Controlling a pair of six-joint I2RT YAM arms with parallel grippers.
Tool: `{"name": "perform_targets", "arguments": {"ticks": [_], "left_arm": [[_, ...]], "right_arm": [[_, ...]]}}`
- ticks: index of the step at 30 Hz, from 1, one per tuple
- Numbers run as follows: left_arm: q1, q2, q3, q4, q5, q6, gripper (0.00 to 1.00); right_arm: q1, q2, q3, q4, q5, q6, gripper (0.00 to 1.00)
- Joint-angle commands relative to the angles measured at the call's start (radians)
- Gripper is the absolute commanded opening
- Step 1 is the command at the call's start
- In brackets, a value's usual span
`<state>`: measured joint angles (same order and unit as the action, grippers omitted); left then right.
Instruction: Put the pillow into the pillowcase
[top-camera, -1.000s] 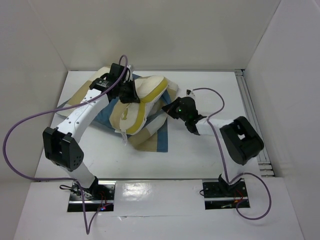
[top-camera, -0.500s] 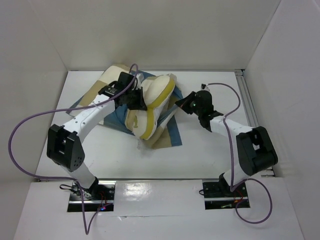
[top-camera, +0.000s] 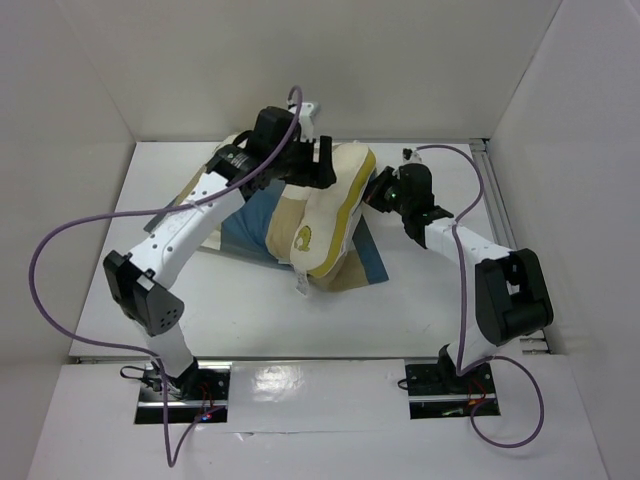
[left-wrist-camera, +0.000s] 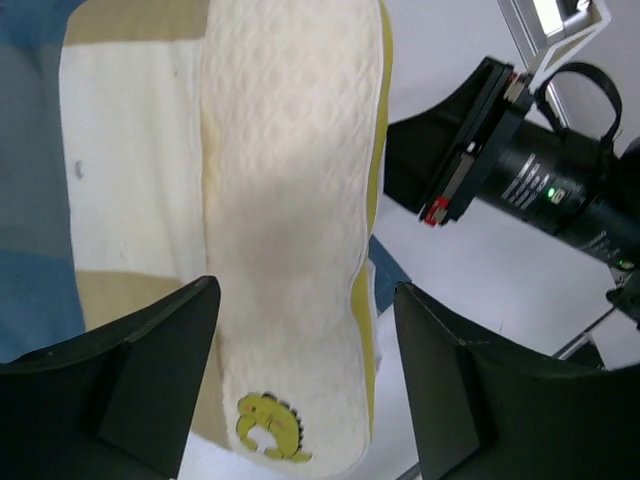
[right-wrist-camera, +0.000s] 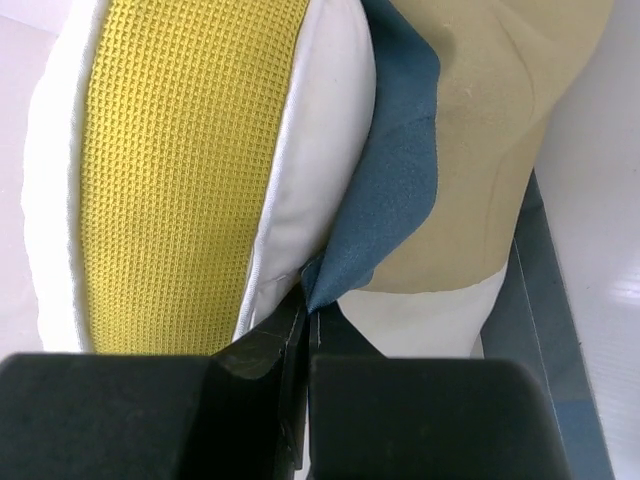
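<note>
The cream pillow (top-camera: 330, 205) with yellow piping stands on edge in the middle of the table, on top of the checked pillowcase (top-camera: 250, 215). My left gripper (top-camera: 326, 166) hovers at the pillow's far end, open. In the left wrist view its fingers (left-wrist-camera: 150, 385) stand apart on either side of the pillow (left-wrist-camera: 290, 180), near the yellow logo (left-wrist-camera: 268, 428). My right gripper (top-camera: 381, 189) is shut on the pillowcase's blue edge beside the pillow. In the right wrist view the blue edge (right-wrist-camera: 390, 190) is pinched at the right gripper (right-wrist-camera: 308, 305), right next to the pillow (right-wrist-camera: 180, 170).
White walls close in the table on three sides. A metal rail (top-camera: 497, 205) runs along the right edge. Purple cables (top-camera: 60, 245) loop off both arms. The pillow's small white tag (top-camera: 303, 285) hangs at its near end. The right arm's wrist (left-wrist-camera: 520, 175) is close beside the left gripper.
The left gripper carried the pillow right and farther back, then opened and let go. The right gripper, still shut on the blue edge, moved right and toward the back wall.
</note>
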<state>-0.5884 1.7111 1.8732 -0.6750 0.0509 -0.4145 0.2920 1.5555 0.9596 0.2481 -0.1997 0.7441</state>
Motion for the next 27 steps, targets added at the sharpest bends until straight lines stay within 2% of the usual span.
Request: {"name": "perform_targets", "arguments": {"ticks": [1,4,9,14,15,16,17,18,21,22,25,27], "left_arm": [[-0.027,0.096,0.069,0.001,-0.048,0.017,0.83],[-0.053,0.154,0.119,0.044,-0.058,0.017,0.87],[-0.085,0.278,0.234,0.063,-0.180,0.008,0.89],[-0.103,0.369,0.245,0.123,-0.200,0.005,0.94],[-0.103,0.389,0.254,0.123,-0.186,0.020,0.89],[-0.103,0.407,0.265,0.108,-0.165,0.029,0.74],[-0.103,0.423,0.265,0.092,-0.152,0.029,0.22],[-0.103,0.444,0.265,0.054,-0.143,0.029,0.00],[-0.103,0.421,0.157,0.032,-0.143,-0.020,0.00],[-0.103,0.374,0.042,0.049,-0.114,-0.020,0.00],[-0.103,0.302,-0.165,0.071,-0.030,0.029,0.00],[-0.103,0.256,-0.250,0.071,0.027,0.075,0.00]], "right_arm": [[0.006,-0.009,0.036,0.066,-0.023,-0.037,0.00],[0.006,-0.018,0.036,0.066,-0.033,-0.046,0.00],[0.006,-0.028,0.018,0.066,-0.043,-0.046,0.00],[0.015,-0.028,0.018,0.066,-0.052,-0.037,0.00],[0.015,-0.028,0.018,0.066,-0.052,-0.037,0.00],[0.015,-0.028,0.018,0.066,-0.052,-0.037,0.00],[0.015,-0.028,0.018,0.066,-0.052,-0.037,0.00],[0.015,-0.028,0.018,0.066,-0.052,-0.037,0.00],[-0.007,-0.028,0.008,0.077,-0.061,-0.028,0.00],[-0.019,-0.028,-0.002,0.086,-0.061,-0.014,0.00],[-0.076,-0.028,-0.012,0.106,-0.081,0.011,0.00],[-0.125,-0.028,-0.012,0.143,-0.113,0.028,0.00]]}}
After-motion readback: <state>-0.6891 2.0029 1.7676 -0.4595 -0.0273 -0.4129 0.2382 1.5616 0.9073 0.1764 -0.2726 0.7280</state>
